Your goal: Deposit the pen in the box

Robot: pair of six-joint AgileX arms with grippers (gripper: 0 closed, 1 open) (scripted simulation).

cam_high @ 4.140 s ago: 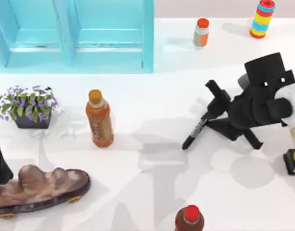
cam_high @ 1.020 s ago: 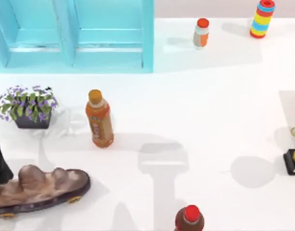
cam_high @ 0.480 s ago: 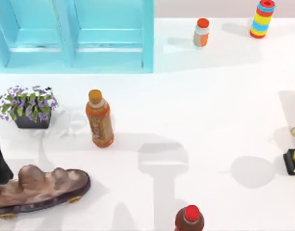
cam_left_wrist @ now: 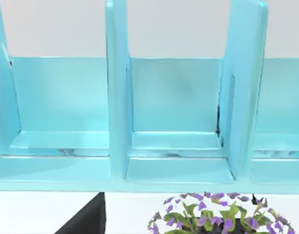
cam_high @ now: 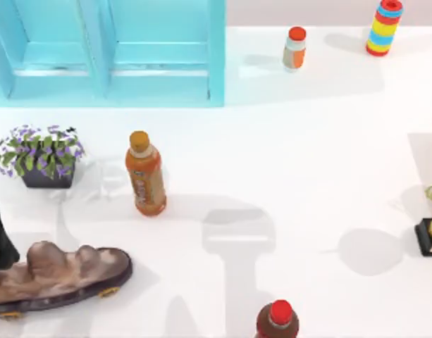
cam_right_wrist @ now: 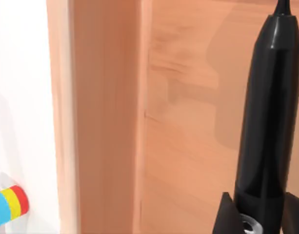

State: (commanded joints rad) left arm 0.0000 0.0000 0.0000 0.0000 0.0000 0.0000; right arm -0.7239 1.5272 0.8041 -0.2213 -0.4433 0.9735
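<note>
Clamped on the pen [cam_right_wrist: 272,122], dark fingers [cam_right_wrist: 231,214] at its lower end in the right wrist view, tip pointing at a wooden box [cam_right_wrist: 188,146], over its plank floor beside an inner wall [cam_right_wrist: 105,117]. Beyond the wall, a striped can [cam_right_wrist: 8,204] on the white table [cam_right_wrist: 20,87]. From above: orange bottle [cam_high: 146,173], flower pot [cam_high: 41,155], blue shelf [cam_high: 110,53]. Left jaws: cannot tell; shelf and flowers ahead of that wrist.

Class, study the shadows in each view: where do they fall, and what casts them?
Top view: soft grey shadows cross the white table, one beside the orange bottle. Right wrist view: the black pen throws a faint shadow on the wooden box. Left wrist view: evenly lit turquoise shelf.
</note>
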